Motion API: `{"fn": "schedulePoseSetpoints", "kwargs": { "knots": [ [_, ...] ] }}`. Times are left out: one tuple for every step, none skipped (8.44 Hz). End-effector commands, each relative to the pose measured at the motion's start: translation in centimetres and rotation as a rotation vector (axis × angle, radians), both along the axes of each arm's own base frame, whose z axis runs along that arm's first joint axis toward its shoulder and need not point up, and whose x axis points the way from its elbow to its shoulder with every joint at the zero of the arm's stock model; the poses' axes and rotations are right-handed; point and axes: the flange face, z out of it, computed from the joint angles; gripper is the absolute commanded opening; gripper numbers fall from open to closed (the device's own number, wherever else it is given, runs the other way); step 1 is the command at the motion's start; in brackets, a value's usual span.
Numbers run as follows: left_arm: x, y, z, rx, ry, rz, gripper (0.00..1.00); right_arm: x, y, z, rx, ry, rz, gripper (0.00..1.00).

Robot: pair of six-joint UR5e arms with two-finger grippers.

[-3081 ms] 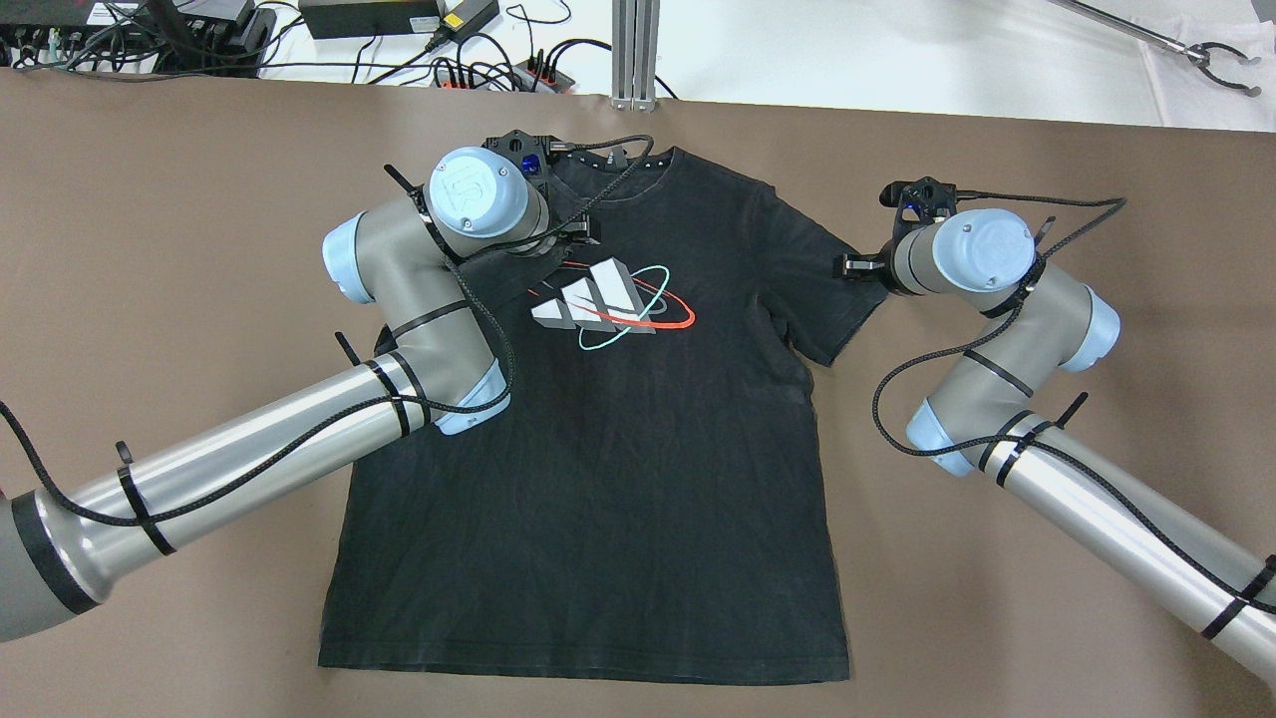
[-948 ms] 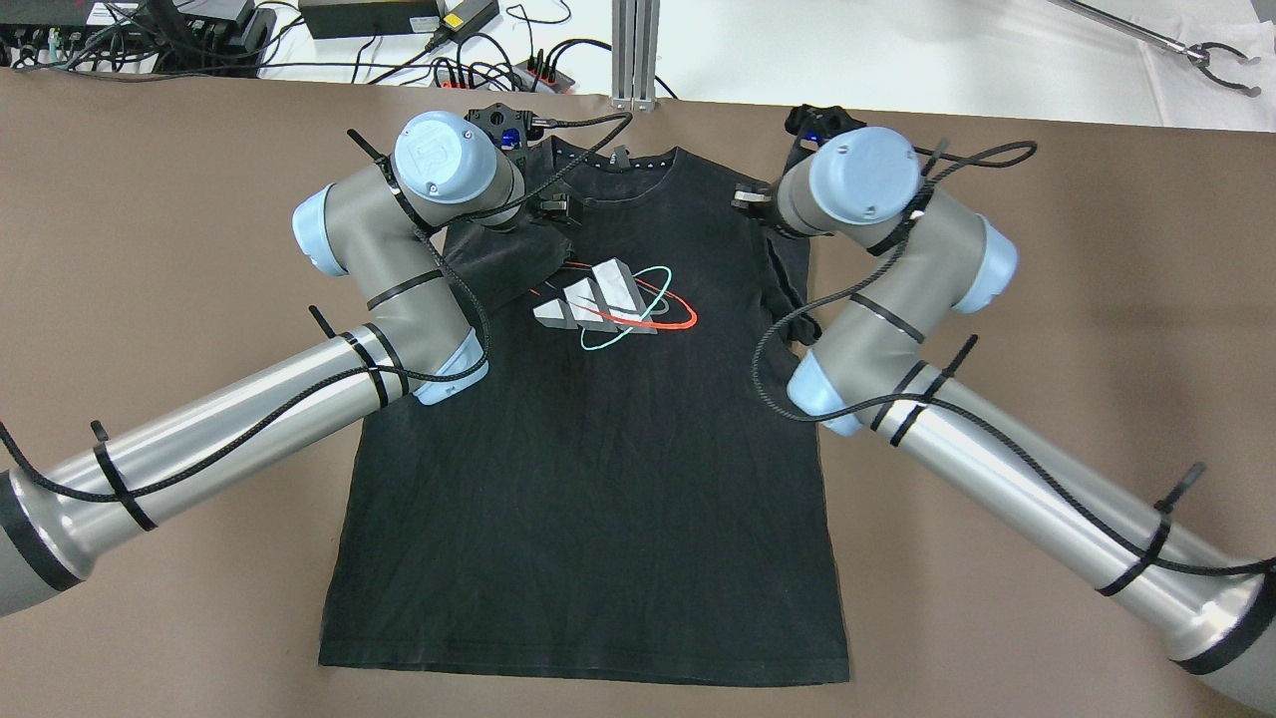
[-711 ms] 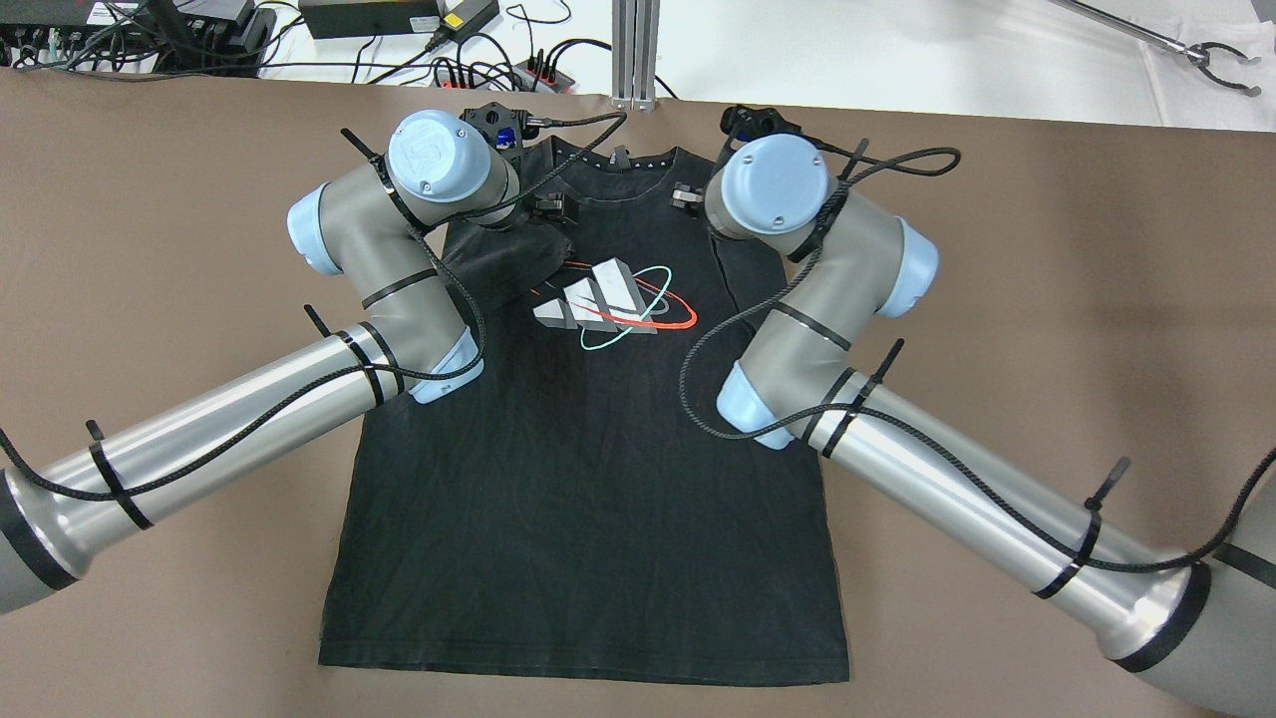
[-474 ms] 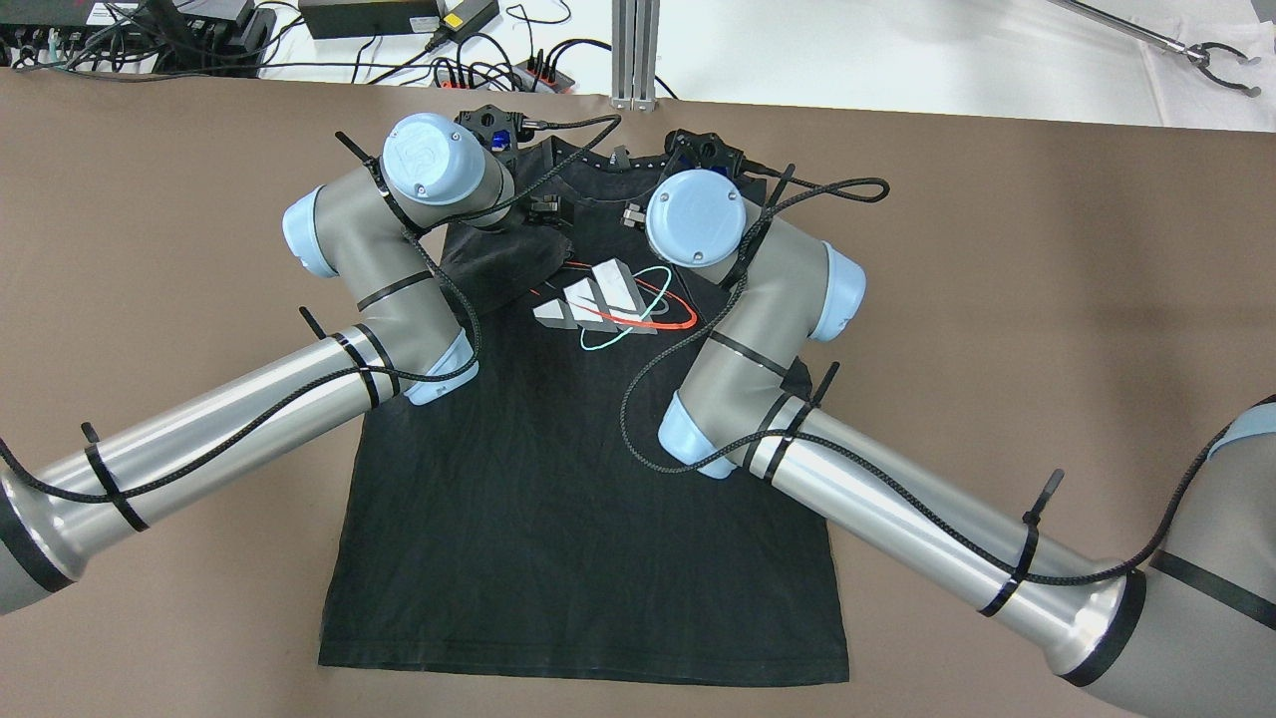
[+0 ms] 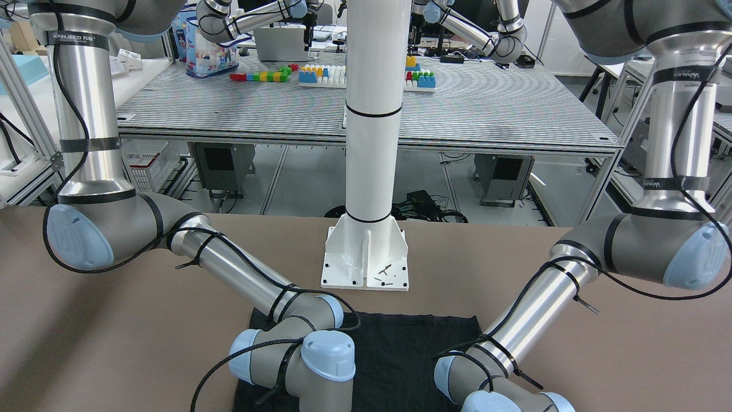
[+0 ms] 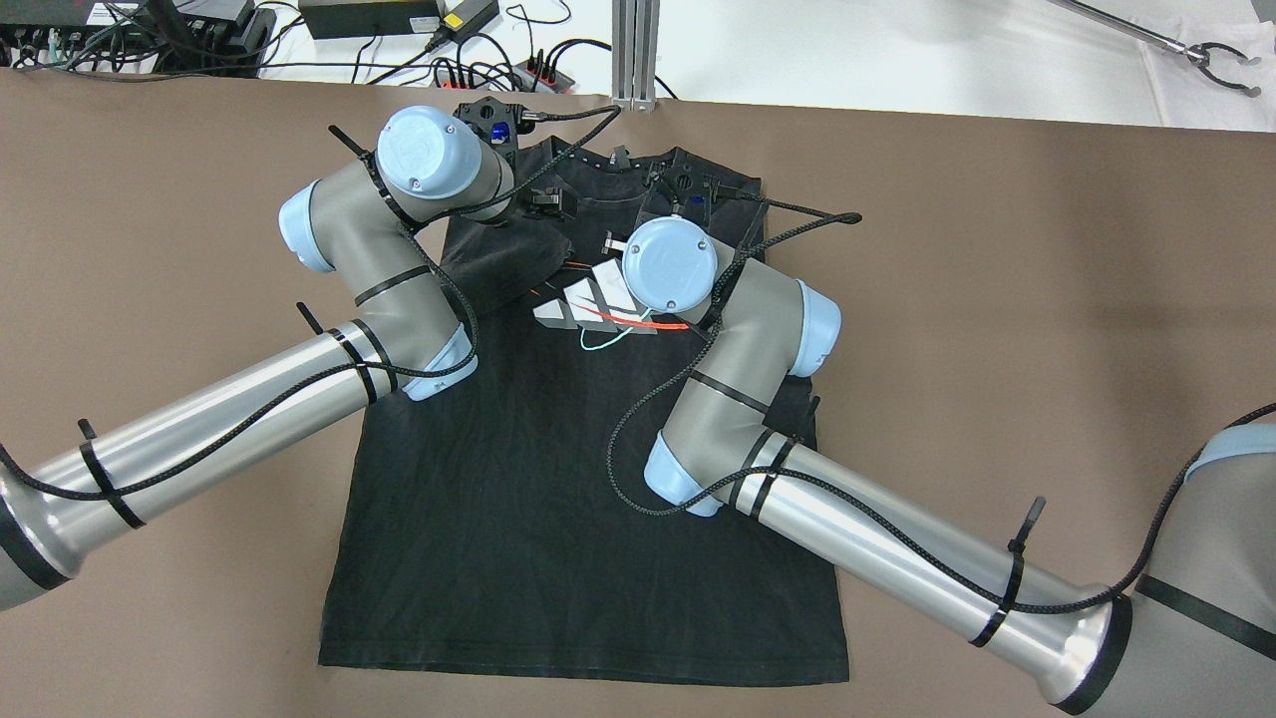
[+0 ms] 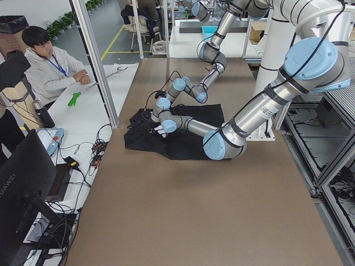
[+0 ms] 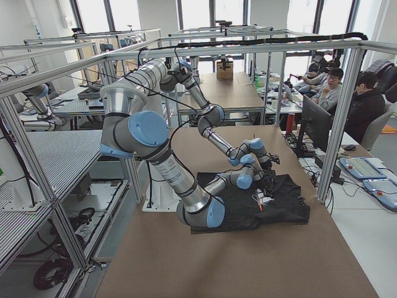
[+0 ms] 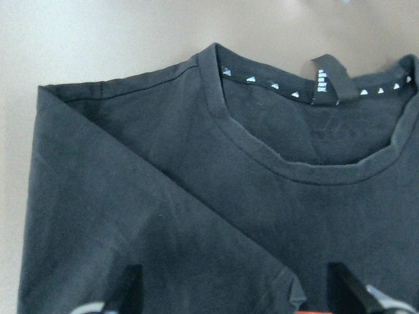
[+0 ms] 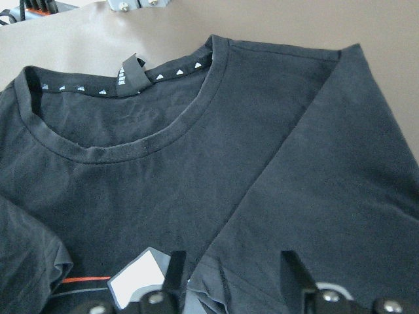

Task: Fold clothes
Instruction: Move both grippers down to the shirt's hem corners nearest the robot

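Note:
A black T-shirt (image 6: 578, 519) with a white, red and teal logo (image 6: 588, 304) lies face up on the brown table (image 6: 997, 299), collar at the far side. Its left sleeve (image 6: 503, 259) is folded in over the chest. My left gripper (image 6: 546, 202) is open just above that sleeve, its fingers wide apart in the left wrist view (image 9: 236, 281). My right gripper (image 6: 610, 242) is over the chest beside the logo. The right sleeve (image 10: 327, 196) lies folded inward, its cuff between the spread fingers of the right gripper (image 10: 232, 261), which looks open.
Cables and power strips (image 6: 498, 70) and an aluminium post (image 6: 635, 50) line the table's far edge. A grabber tool (image 6: 1211, 55) lies at the far right. The white robot pedestal (image 5: 369, 171) stands behind the shirt's hem. Operators (image 7: 50, 66) sit beyond the table.
My right gripper has swept leftward across the shirt, bringing the right sleeve in over the chest. My left gripper has backed off slightly from the folded left sleeve.

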Motion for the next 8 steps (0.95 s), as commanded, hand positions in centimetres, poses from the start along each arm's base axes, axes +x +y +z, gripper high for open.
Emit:
{"fn": "schedulePoseSetpoints", "kwargs": {
  "knots": [
    [-1.6, 1.0, -3.2, 0.03, 0.067, 0.001, 1.0, 4.3, 3.4, 2.2, 0.089, 0.019, -0.107, 0.95],
    [-2.5, 2.0, -2.6, 0.04, 0.078, -0.005, 1.0, 6.1, 5.0, 3.4, 0.09, -0.001, -0.126, 0.95],
    [-4.0, 4.1, -0.6, 0.039, 0.095, -0.009, 1.0, 9.0, 7.8, 4.8, 0.104, -0.022, -0.132, 0.95],
    [-5.5, 6.3, 1.0, 0.031, 0.118, -0.016, 1.0, 10.6, 11.6, 5.7, 0.099, -0.025, -0.166, 0.95],
    [-7.1, 9.1, 2.3, 0.016, 0.151, -0.023, 1.0, 10.0, 15.9, 6.1, 0.073, -0.012, -0.222, 0.95],
    [-7.5, 13.6, 3.8, 0.005, 0.18, -0.018, 1.0, 10.9, 17.9, 6.4, 0.043, -0.041, -0.213, 0.94],
    [-7.5, 18.6, 4.5, -0.009, 0.217, -0.041, 1.0, 11.0, 20.6, 7.5, -0.058, -0.122, -0.162, 0.95],
    [-7.8, 22.8, 4.6, -0.054, 0.272, -0.044, 1.0, 11.5, 22.1, 7.5, -0.107, -0.183, -0.135, 0.94]
  ]
}}
